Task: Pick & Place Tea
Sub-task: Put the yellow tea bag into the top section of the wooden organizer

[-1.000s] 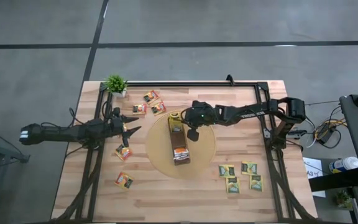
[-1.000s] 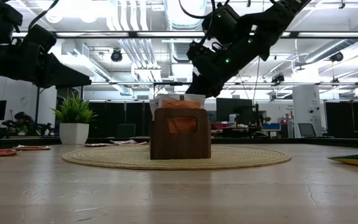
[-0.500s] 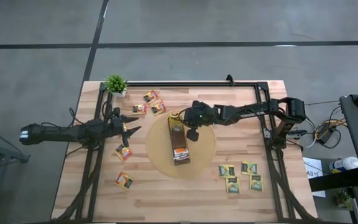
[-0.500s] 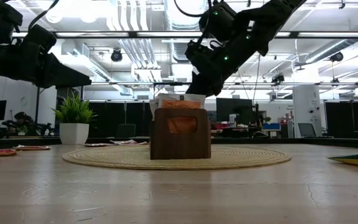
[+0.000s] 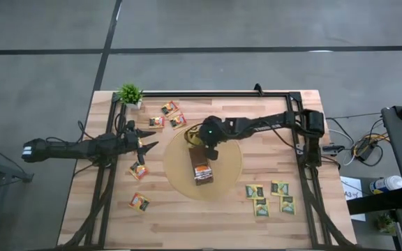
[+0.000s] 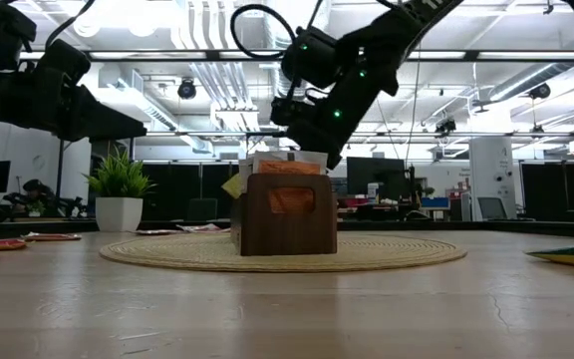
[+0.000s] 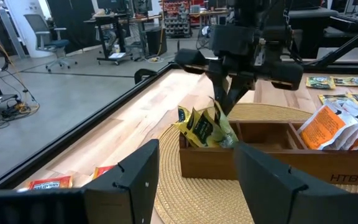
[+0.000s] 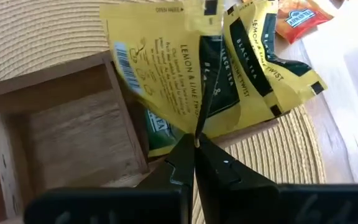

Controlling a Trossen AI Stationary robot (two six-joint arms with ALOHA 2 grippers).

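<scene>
1. Right wrist view shows you the right gripper [image 8: 196,144] clamped on a green-and-yellow tea sachet [image 8: 166,68] — over the long brown wooden box's [image 8: 67,134] end compartment.
2. Left gripper [image 5: 147,145] waits spread, left of the box.

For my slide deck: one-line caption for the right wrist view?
Shut right gripper pressing among yellow lemon tea sachets at the end compartment of the wooden box.
</scene>
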